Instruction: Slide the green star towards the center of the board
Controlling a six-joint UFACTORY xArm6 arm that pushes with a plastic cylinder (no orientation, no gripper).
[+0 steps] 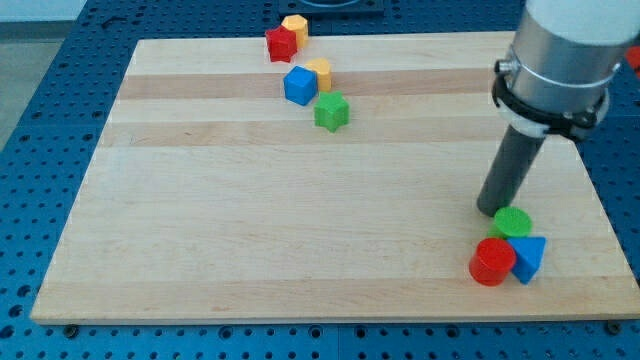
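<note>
1. Green star (331, 111) sits in the upper middle of the wooden board (250, 240), just below a blue cube (299, 86) and a yellow block (319, 71).
2. Red star (281, 44) and a yellow hexagon (295, 26) rest at the board's top edge, over a blue perforated table (50, 100).
3. My tip (490, 210), a bare rod holding nothing, stands just above-left of a green cylinder (513, 222), beside a red cylinder (491, 262) and a blue triangle (529, 256), well apart from the star.

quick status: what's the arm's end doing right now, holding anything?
No gripper: just a rod, holding nothing.
My tip sits just above-left of the green cylinder, far from the green star.
</note>
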